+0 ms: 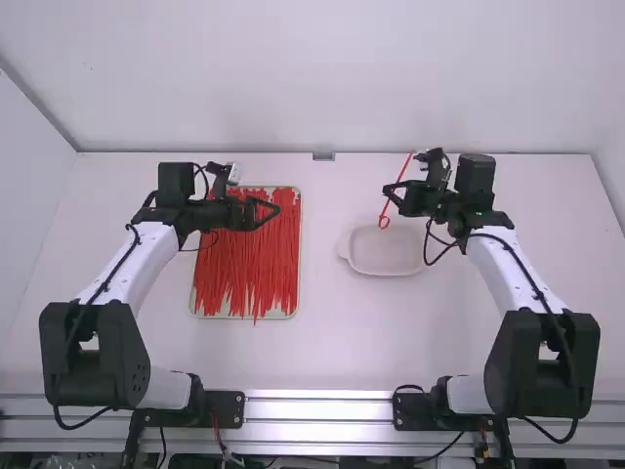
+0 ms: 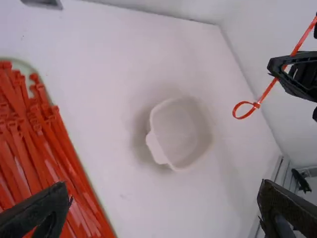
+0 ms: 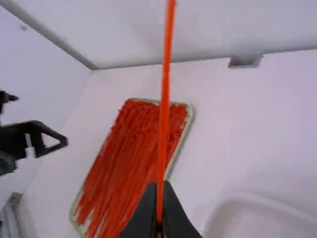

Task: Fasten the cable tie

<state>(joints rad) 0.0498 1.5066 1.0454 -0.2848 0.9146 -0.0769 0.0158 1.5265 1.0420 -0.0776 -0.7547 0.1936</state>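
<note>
Right fingers point(image 3: 147, 208) pinch the looped cable tie point(image 3: 165, 99), its tail cut off at the frame edge; left fingers point(image 2: 37, 213) gape wide above the loose ties point(image 1: 249, 259).

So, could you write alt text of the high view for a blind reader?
The right gripper holds up a looped red plastic cable tie near an empty white dish. The open left gripper hovers over a tray of loose red cable ties.
</note>
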